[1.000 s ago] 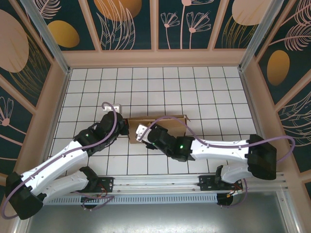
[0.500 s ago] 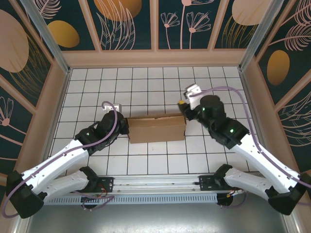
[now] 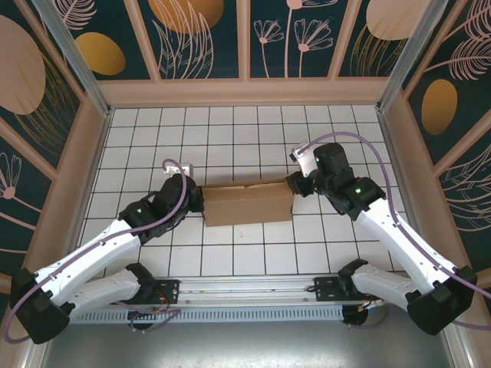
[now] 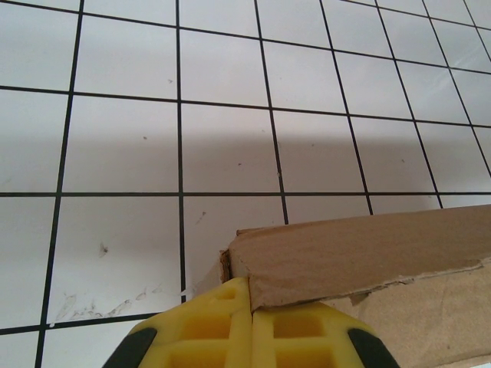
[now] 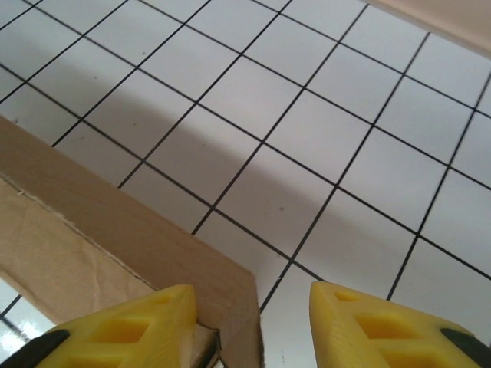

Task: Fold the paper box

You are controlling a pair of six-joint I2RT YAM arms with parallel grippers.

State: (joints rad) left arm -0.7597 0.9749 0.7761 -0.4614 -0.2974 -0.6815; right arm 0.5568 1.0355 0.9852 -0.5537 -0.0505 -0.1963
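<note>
Brown paper box [image 3: 247, 203] looks nearly closed. Left gripper [image 4: 251, 307] clenched, bracing left end; right gripper [image 5: 252, 297] spread astride right-end wall, not gripping. Next: probably pinch, tuck it.

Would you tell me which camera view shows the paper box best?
The top external view: the whole paper box is in frame. The left wrist view catches one corner by the shut left gripper; the right wrist view, another corner inside the open right gripper.
</note>
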